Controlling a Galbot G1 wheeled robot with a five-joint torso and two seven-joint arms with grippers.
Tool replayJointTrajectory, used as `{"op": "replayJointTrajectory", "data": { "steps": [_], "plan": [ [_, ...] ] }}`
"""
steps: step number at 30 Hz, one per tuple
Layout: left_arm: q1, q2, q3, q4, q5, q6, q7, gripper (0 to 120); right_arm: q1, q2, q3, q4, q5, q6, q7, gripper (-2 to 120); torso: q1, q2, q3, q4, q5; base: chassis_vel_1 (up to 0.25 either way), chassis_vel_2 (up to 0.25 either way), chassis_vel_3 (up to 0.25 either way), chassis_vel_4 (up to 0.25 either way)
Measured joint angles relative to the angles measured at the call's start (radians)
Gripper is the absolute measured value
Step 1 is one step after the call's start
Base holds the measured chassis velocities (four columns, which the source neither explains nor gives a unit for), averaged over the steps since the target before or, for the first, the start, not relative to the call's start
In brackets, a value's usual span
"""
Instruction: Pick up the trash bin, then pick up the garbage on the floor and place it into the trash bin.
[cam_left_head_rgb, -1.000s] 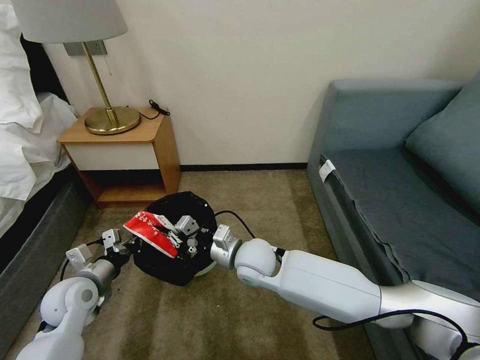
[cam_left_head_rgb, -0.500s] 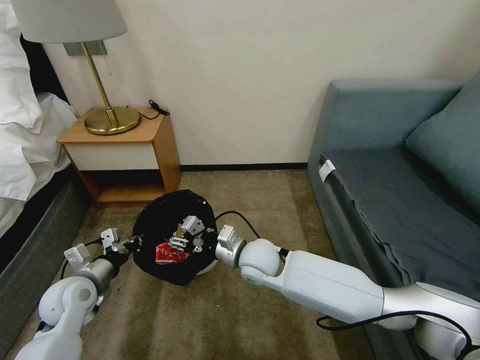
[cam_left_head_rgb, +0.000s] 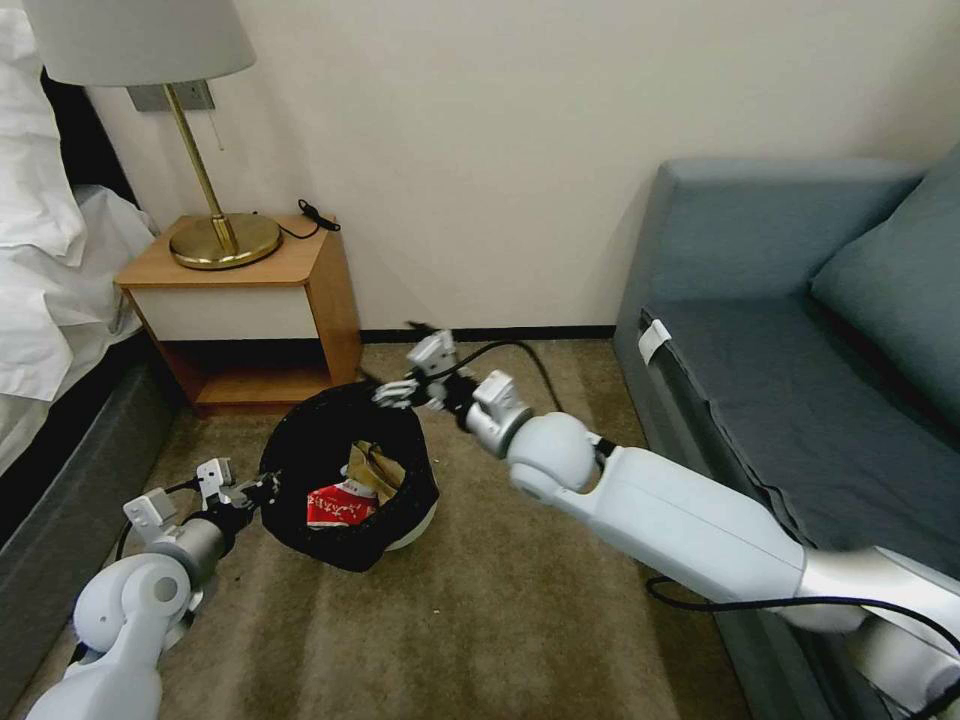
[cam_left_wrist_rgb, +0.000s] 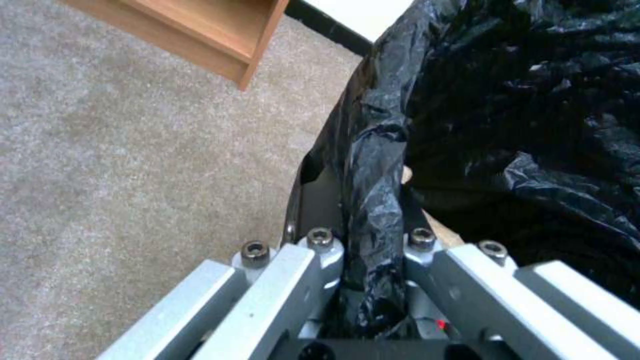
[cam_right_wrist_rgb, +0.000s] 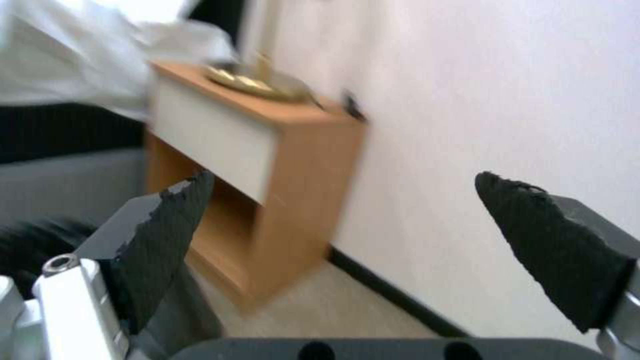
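Carpet (cam_left_head_rgb: 480, 620) lies open on the sofa side of the trash bin (cam_left_head_rgb: 345, 540), giving you free floor between the bin and the sofa (cam_left_head_rgb: 800, 400). Your left gripper (cam_left_head_rgb: 262, 489) has its jaws clamped on the bin's rim; in the left wrist view the black bag (cam_left_wrist_rgb: 507, 125) is bunched between those jaws, with bare carpet on their outer side and the bag's dark hollow on their inner side. Inside the bin you can see the red-white packet (cam_left_head_rgb: 338, 505) lying beside the brown paper bag (cam_left_head_rgb: 375, 468), both low in the liner.

Your right gripper (cam_left_head_rgb: 410, 375) hangs just past the bin's far rim, jaws wide apart and holding nothing. Straight ahead of those jaws stands the nightstand (cam_right_wrist_rgb: 267, 165), its corner edge nearest, with the wall (cam_right_wrist_rgb: 480, 100) and its dark skirting to one side and the bed's white linen (cam_right_wrist_rgb: 80, 60) beyond the other. You have a strip of carpet below the jaws before the nightstand's foot.
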Motion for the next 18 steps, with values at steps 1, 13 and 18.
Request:
{"op": "replayJointTrajectory", "data": {
  "steps": [1,13,18],
  "plan": [
    [0.000,0.000,0.000,0.000,0.000,0.000,0.000,4,0.000,0.000,0.000,0.000,0.000,0.000,0.000,100,0.000,0.000,0.000,0.0000,0.0000,0.000,0.000,0.000,0.000],
    [0.005,-0.018,0.003,0.005,0.044,-0.018,0.010,4,-0.260,-0.085,0.303,0.172,-0.062,-0.103,0.064,100,0.000,0.000,0.000,0.0002,-0.0001,0.000,0.000,0.000,0.000],
    [0.006,-0.030,0.007,0.009,0.060,-0.022,0.011,4,-0.389,-0.098,0.414,0.251,-0.077,-0.123,0.067,100,0.000,0.000,0.000,0.0000,-0.0001,0.000,0.000,0.000,0.000]
  ]
}}
